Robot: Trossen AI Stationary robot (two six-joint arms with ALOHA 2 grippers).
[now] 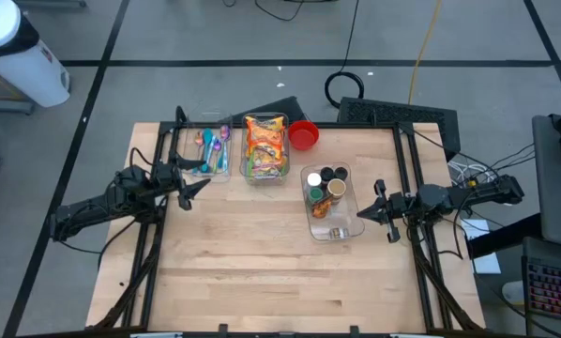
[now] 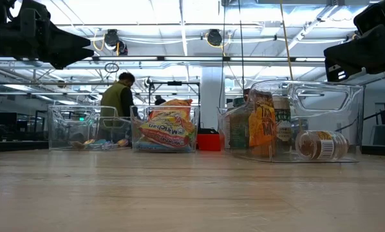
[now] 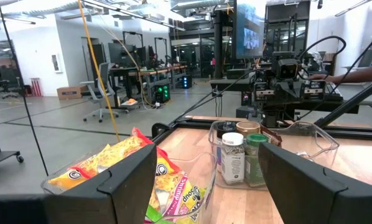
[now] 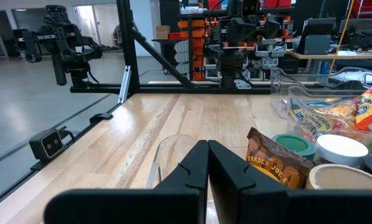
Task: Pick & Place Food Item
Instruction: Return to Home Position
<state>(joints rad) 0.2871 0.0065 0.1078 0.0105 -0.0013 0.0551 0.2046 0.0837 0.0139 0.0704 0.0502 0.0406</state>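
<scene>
The left gripper [image 1: 194,191] gapes empty well left of the bottle bin [image 1: 352,232]; the right gripper [image 1: 365,214], fingers together on nothing, hovers just right of it.

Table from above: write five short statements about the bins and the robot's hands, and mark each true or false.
1. The middle bin holds snack packs. True.
2. The red bowl sits inside that bin. False: it stands on the table beside it.
3. The right hand is shut and empty. True.
4. The left hand grips a snack pack. False: it is open and holds nothing.
5. The right bin holds bottles and jars. True.
</scene>
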